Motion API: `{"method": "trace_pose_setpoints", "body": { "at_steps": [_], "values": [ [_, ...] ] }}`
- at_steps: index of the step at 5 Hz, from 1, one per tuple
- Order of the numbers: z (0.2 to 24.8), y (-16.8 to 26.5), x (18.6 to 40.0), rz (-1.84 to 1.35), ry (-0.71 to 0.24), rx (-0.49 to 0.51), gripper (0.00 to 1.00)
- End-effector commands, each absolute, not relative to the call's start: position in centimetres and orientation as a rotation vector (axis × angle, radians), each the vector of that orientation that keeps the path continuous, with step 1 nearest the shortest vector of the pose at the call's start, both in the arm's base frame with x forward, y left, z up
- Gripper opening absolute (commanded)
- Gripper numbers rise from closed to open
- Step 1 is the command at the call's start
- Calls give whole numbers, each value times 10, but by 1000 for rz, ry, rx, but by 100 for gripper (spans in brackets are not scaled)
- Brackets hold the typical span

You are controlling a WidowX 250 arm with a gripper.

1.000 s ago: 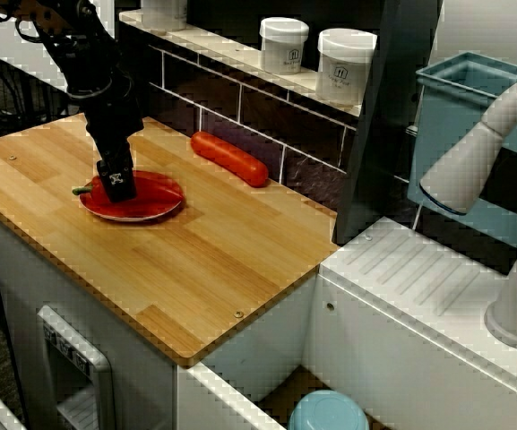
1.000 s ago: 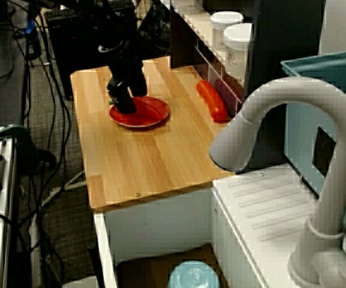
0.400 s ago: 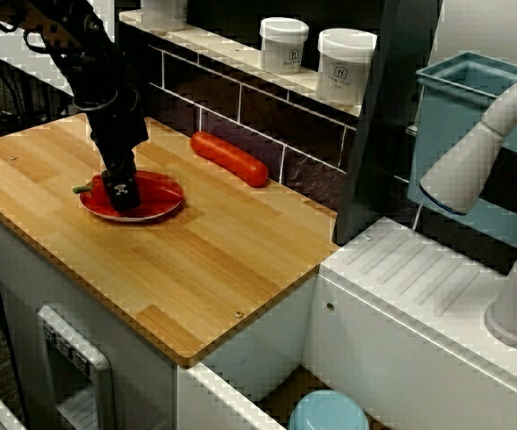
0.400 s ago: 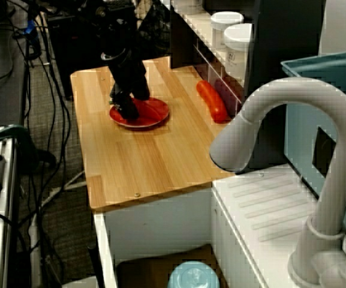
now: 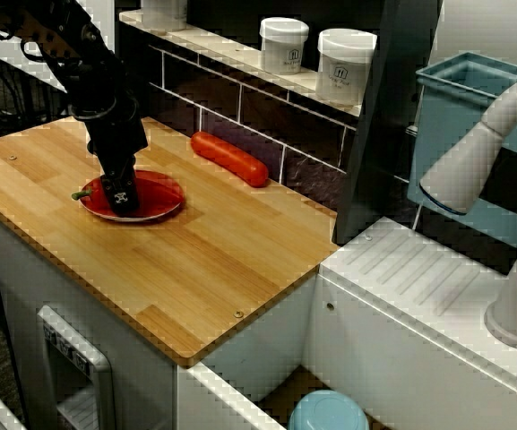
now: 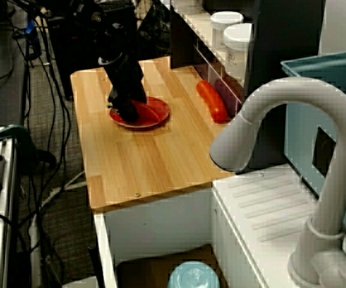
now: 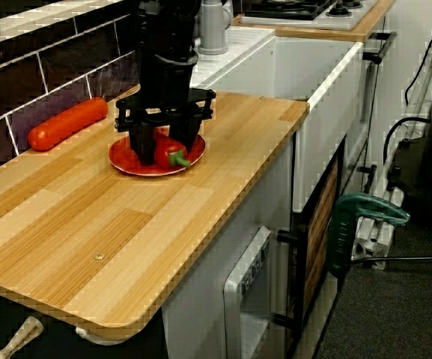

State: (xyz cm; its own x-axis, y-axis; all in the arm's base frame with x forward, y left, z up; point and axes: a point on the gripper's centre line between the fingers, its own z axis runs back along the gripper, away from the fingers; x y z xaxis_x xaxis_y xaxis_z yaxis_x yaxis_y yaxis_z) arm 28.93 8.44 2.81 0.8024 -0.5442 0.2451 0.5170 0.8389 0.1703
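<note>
Our gripper stands over the red plate, its fingers spread either side of the red pepper lying on that plate. We cannot tell whether they press it. The plate sits a little in from the surface's front edge, with bare wood open beside it. A long red sausage lies behind the plate. The white jars shelved beyond the plate carry labels too small to read.
</note>
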Motion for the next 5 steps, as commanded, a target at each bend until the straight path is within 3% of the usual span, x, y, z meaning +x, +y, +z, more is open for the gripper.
{"method": "trace_pose_setpoints", "body": {
  "at_steps": [1, 3, 5],
  "values": [
    [54, 96, 291, -554, -332, 83, 0],
    [94, 103, 287, -613, -369, 17, 0],
    [104, 109, 294, -965, -382, -11, 0]
  ]
}}
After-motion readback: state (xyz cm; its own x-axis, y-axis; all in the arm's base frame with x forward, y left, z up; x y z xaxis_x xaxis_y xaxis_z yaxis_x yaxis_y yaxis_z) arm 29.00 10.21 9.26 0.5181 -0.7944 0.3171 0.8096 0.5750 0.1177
